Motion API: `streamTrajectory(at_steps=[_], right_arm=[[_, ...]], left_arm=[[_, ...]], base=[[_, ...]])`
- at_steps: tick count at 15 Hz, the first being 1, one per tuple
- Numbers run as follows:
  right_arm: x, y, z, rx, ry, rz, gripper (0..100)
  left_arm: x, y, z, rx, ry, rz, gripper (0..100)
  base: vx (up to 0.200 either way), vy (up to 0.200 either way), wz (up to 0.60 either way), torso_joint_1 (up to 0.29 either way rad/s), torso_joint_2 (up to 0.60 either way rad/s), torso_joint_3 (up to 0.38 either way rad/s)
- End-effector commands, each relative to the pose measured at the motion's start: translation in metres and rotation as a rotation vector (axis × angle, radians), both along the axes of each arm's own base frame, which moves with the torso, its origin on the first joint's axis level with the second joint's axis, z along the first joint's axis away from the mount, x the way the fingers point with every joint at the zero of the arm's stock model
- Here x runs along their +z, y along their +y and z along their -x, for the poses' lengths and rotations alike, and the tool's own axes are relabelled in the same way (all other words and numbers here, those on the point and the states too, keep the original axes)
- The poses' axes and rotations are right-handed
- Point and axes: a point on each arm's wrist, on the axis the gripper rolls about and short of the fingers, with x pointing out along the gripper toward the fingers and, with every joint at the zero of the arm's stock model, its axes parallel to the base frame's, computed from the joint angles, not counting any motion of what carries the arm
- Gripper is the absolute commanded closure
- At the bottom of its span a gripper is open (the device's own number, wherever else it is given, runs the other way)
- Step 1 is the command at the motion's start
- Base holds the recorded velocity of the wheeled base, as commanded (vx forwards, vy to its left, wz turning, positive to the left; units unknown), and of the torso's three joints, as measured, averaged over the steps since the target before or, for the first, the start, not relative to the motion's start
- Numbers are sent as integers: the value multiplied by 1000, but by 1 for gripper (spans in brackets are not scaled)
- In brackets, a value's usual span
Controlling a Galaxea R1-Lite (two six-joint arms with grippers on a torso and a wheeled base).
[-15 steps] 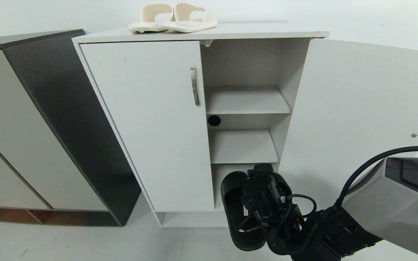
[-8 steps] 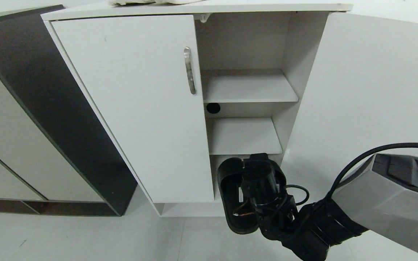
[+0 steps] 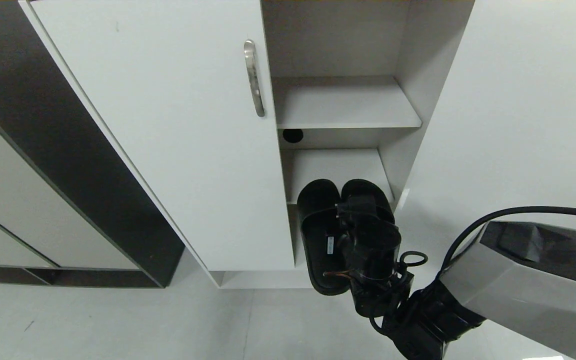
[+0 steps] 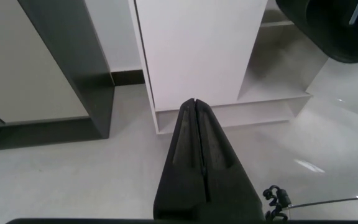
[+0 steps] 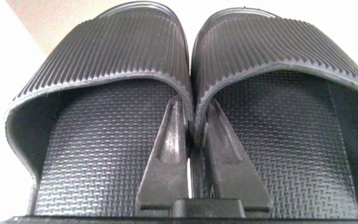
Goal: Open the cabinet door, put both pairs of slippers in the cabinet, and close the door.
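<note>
**Black slippers held at the open cabinet, right arm**

- The right end effector is nearly closed. Its two fingers reach into the pair of black ribbed rubber slide slippers, one finger in each shoe, pinching the two adjoining inner side walls between them.
- The slippers sit side by side, with straps up and toes pointing into the cabinet. The right wrist view shows textured footbeds and ribbed straps.
- The pair hangs off the floor in front of the open right half of the white cabinet. The toes are at the front edge of the lower white shelf. I cannot tell whether they touch it.
- Above that is an upper white shelf, with a small round hole in the back panel between the two shelves.
- The open right door is swung wide to the right of the arm.
- The closed left door is shut flush, with a vertical metal bar handle at its inner edge, just beside the opening.
- The left end effector has its fingers pressed together with nothing between them. It hangs over the grey floor, facing the cabinet base and well apart from the slippers.
- A dark grey cabinet stands left of the white one.
</note>
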Motion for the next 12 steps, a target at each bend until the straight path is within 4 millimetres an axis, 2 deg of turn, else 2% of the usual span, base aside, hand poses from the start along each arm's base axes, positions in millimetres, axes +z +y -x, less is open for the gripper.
streamTrajectory(at_steps=[1, 12], right_arm=[[-8, -5, -2, -12, 19, 12, 100], [-23, -12, -4, -26, 59, 11, 100]], left_arm=[[0, 0, 0, 0, 2, 0, 100], [0, 0, 0, 0, 2, 0, 100]], base=[[0, 0, 0, 0, 0, 0], [0, 0, 0, 0, 0, 0]])
